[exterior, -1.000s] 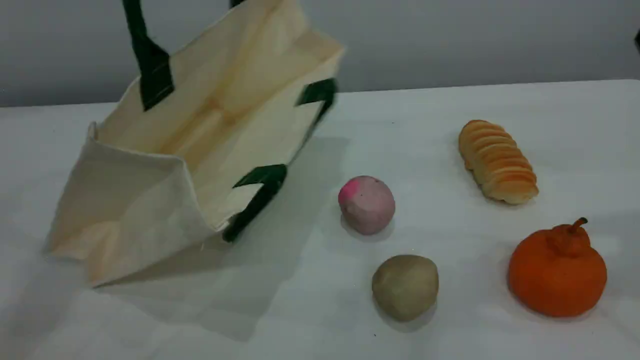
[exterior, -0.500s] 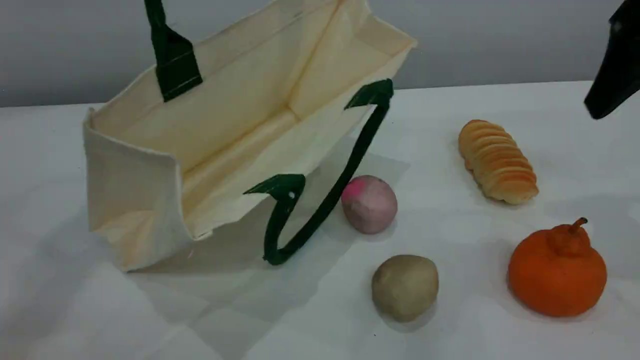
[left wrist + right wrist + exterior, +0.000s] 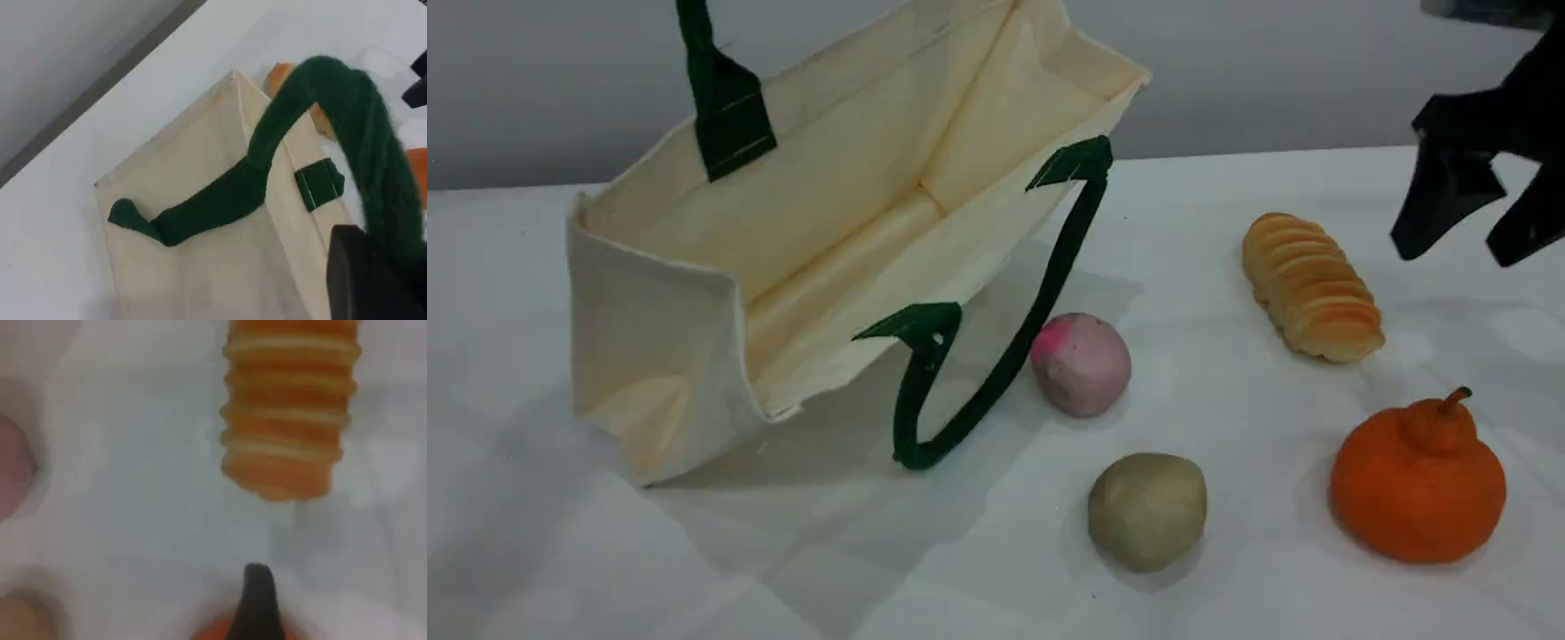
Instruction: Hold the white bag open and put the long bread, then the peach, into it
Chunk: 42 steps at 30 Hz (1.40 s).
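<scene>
Canvas bag (image 3: 658,356) tilted open at table (image 3: 978,569) left side, left claw (image 3: 373,280) clamped on far handle (image 3: 725,107). Bread (image 3: 1312,284) lies toward right edge. Right claw (image 3: 1480,240) spread wide, hovering off-centre beside it: skewed pinch may roll it. Handle slip would collapse bag mouth.

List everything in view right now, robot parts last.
white bag: one, cream, table's left, mouth open
bag handles: two, dark green, far handle pulled up, near handle drooping onto the table
long bread: one, golden-orange, right of centre
peach: one, pinkish-grey with pink patch, centre, beside the near handle
tan ball: one, beige, in front of the peach
orange stemmed fruit: one, orange, front right
table: one, white
left gripper: black, shut on the far handle
right gripper: black, open, in the air right of the bread
</scene>
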### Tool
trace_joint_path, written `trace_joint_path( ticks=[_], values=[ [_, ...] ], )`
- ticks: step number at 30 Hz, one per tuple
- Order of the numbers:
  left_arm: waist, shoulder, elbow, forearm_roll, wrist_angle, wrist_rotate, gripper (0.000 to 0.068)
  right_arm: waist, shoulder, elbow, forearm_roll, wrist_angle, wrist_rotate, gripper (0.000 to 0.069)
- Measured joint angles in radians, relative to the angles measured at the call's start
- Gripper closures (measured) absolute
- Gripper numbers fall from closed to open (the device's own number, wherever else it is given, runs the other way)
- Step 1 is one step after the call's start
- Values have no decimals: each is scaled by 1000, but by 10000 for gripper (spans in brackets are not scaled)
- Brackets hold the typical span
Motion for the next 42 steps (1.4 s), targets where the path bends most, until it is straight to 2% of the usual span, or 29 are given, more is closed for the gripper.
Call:
trace_joint_path(
  ticks=[12,18,34,37,42],
  values=[
    [0,0,0,3,0,14,599,160,163,-173,-23,-32,-55,158],
    [0,0,0,3,0,13,599,160,224,-241,-113,-39,-52,158],
    [0,0,0,0,0,12,599,160,325,-241,-150,-190,-52,164],
    [0,0,0,0,0,12,599,160,325,-241,-161,-195,-52,212],
    [0,0,0,0,0,12,599,160,325,-241,-194,-202,-52,418]
  ],
)
